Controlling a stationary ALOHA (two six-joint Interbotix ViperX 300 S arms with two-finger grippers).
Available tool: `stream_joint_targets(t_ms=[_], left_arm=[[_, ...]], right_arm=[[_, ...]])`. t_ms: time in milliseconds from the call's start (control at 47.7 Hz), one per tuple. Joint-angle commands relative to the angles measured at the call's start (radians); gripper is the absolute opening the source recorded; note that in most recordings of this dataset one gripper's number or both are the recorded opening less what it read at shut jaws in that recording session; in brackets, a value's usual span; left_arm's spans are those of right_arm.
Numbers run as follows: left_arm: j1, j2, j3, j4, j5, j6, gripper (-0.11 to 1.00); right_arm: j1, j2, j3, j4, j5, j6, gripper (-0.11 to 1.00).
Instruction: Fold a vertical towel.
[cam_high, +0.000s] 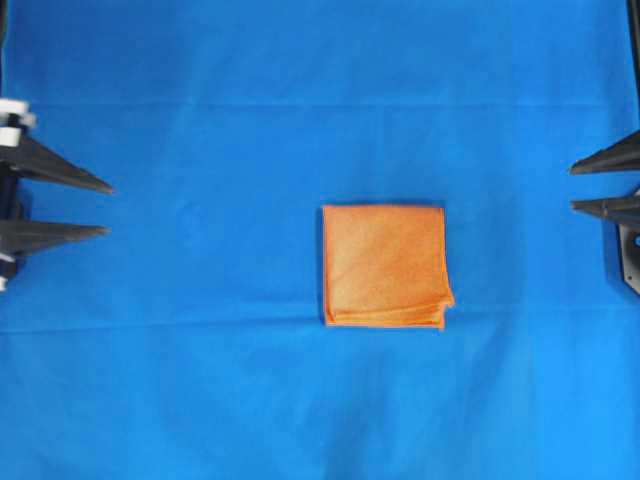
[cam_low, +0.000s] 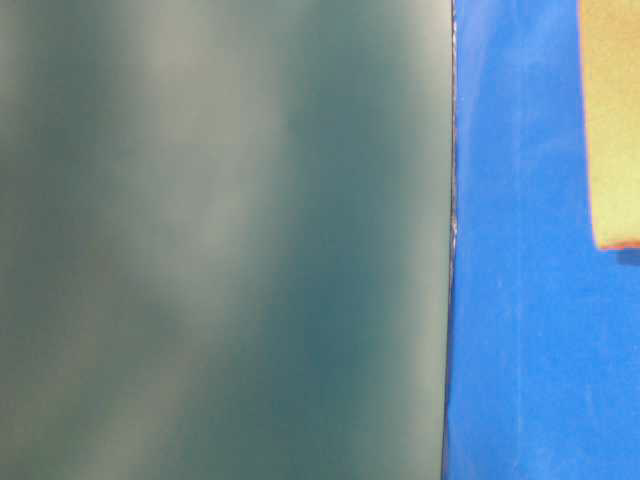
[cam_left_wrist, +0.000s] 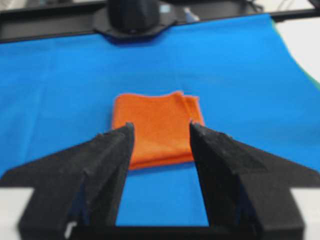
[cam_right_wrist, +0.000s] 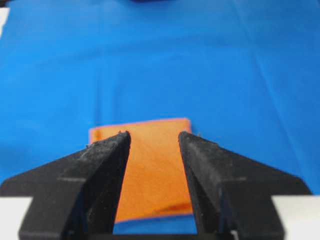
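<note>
The orange towel (cam_high: 385, 265) lies folded into a small layered square on the blue sheet (cam_high: 200, 120), slightly right of centre, with its layered edges showing at the lower right corner. My left gripper (cam_high: 108, 208) is moving in the air at the far left edge, open and empty, well away from the towel. My right gripper (cam_high: 572, 186) is moving in the air at the far right edge, also open and holding nothing. In the left wrist view the towel (cam_left_wrist: 157, 127) sits ahead of the left gripper (cam_left_wrist: 161, 126). The right wrist view shows the towel (cam_right_wrist: 152, 170) beyond the right gripper (cam_right_wrist: 154, 135).
The blue sheet covers the whole table. In the table-level view a blurred grey-green surface (cam_low: 220, 240) fills the left, with the sheet (cam_low: 520, 300) and a towel corner (cam_low: 610, 120) at right. The other arm's dark base (cam_left_wrist: 134, 17) stands at the sheet's far edge.
</note>
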Motion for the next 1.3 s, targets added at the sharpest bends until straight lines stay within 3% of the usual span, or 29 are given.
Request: stream_joint_targets(t_ms=[0, 189, 377, 1278], left_arm=[[0.015, -0.084, 0.051, 0.0, -0.003, -0.005, 0.46], [0.043, -0.222, 0.153, -0.002, 0.028, -0.034, 0.46], [0.097, -0.25, 0.209, -0.002, 0.052, -0.092, 0.46], [0.11, -0.249, 0.21, -0.002, 0.052, -0.106, 0.46]], right_arm=[[-0.037, -0.026, 0.032, -0.002, -0.014, 0.002, 0.51], [-0.08, -0.037, 0.12, 0.011, -0.092, 0.009, 0.51], [-0.115, -0.034, 0.176, 0.012, -0.137, 0.063, 0.51], [-0.117, -0.025, 0.183, 0.009, -0.112, 0.075, 0.51]])
